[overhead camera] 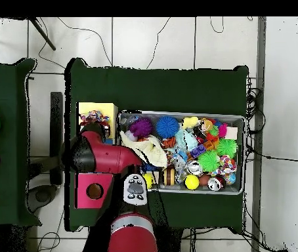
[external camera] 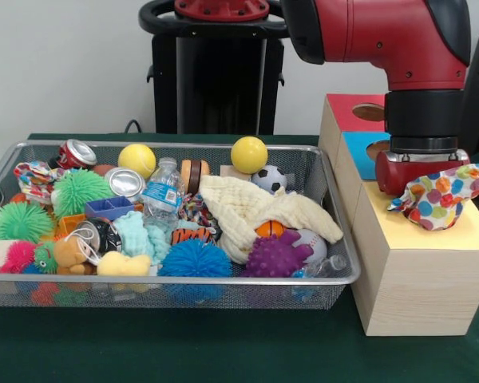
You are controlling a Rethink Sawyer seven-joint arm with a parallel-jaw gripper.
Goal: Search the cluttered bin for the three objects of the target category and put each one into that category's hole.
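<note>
While the claw hangs over the boxes, the lines below give the state and the risks.

Claw: the claw is clenched on a spotted cloth, held just above the yellow box top.
Cloth position: out of the wire bin, over the yellow section of the wooden boxes; the overhead view shows the cloth at the same place.
Holes: openings show in the red top and the blue top; any hole in the yellow top is hidden.
Risk, missed hole: if released off-centre, the cloth would likely lie on the lid.
Risk, snag: the loose corners may catch on a rim and bunch up.
Risk, cling: soft fabric might stick to the claw.
Writing: a bottle carries a blue label, unreadable; nothing else legible.
</note>
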